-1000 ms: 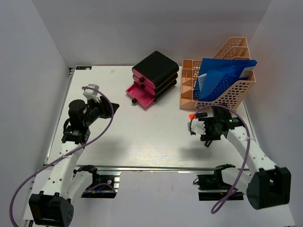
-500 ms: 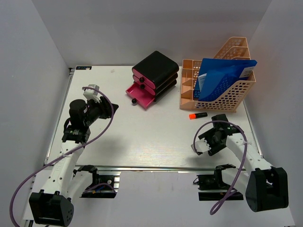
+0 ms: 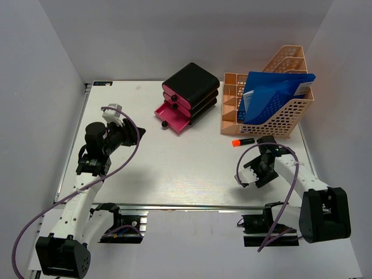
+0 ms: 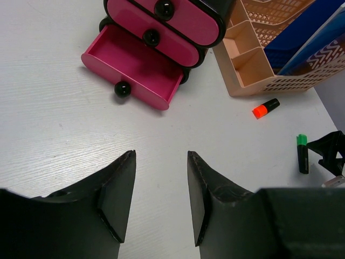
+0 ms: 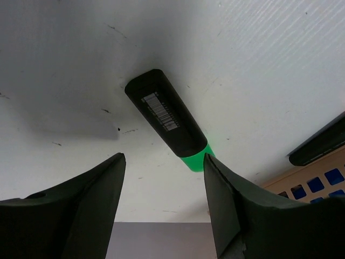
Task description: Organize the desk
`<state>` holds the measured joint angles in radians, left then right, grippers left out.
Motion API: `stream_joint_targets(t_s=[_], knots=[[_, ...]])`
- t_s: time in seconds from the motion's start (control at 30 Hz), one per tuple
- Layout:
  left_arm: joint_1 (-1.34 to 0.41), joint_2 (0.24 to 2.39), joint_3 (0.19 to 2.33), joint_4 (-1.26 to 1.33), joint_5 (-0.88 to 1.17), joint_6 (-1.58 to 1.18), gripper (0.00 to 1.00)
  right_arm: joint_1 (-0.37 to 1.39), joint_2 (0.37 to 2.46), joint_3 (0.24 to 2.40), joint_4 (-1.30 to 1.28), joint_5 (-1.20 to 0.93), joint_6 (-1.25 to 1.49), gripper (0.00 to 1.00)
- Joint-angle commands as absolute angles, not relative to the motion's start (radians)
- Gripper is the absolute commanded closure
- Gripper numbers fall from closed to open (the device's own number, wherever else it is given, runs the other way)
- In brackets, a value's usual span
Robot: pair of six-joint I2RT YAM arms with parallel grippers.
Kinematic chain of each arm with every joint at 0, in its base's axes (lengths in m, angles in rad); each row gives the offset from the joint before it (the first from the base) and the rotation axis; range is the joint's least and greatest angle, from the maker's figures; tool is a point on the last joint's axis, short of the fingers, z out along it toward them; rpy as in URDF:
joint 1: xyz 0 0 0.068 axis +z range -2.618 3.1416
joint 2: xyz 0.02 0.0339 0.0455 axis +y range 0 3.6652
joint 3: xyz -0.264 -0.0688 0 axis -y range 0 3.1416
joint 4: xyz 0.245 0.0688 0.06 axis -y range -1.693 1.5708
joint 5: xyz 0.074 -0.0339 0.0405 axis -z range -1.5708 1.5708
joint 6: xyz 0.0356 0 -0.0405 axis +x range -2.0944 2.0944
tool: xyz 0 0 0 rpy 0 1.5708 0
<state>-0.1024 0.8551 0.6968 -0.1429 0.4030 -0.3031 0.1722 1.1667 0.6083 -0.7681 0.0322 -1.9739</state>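
The white desk (image 3: 174,168) holds a black highlighter with a green cap (image 5: 167,118). It lies flat just ahead of my right gripper (image 5: 164,162), which is open and empty, one finger on each side of the cap end. In the top view the right gripper (image 3: 266,152) sits low near the right front of the desk and hides that highlighter. In the left wrist view the highlighter (image 4: 303,154) lies beside the right gripper (image 4: 331,154). An orange-capped highlighter (image 3: 243,142) lies in front of the rack. My left gripper (image 3: 136,132) (image 4: 160,183) is open, empty, above the desk's left side.
A black-and-pink drawer box (image 3: 189,93) stands at the back centre, its bottom pink drawer (image 4: 135,70) pulled open. A peach mesh file rack (image 3: 273,110) with blue folders (image 3: 273,96) stands at the back right. Grey walls enclose the desk.
My right gripper drew back from the orange highlighter towards the front edge, then turned and edged forward again. The orange highlighter now shows in full. The left arm has not moved.
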Motion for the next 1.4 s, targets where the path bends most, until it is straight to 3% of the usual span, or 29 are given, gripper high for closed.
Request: stream_joint_targets(t_s=[0.0,0.67,0.9,1.17,1.3,1.37], knots=[[-0.107,0.834,0.709,-0.143,0.405,-0.290,0.47,0.175,1.203,0.650,-0.799,0.064,-2.218,0.35],[-0.107,0.847,0.707,-0.146,0.396,-0.290,0.47,0.204,1.336,0.678,-0.716,0.063,-2.283,0.40],[-0.107,0.851,0.707,-0.152,0.379,-0.288,0.47,0.256,1.402,0.719,-0.778,0.127,-2.203,0.57],[-0.107,0.856,0.707,-0.155,0.373,-0.288,0.47,0.327,1.417,0.715,-0.793,0.167,-2.125,0.64],[-0.107,0.854,0.709,-0.155,0.371,-0.288,0.47,0.362,1.405,0.756,-0.842,0.126,-2.063,0.86],[-0.107,0.853,0.709,-0.156,0.373,-0.287,0.47,0.386,1.394,0.810,-0.885,0.057,-2.005,0.92]])
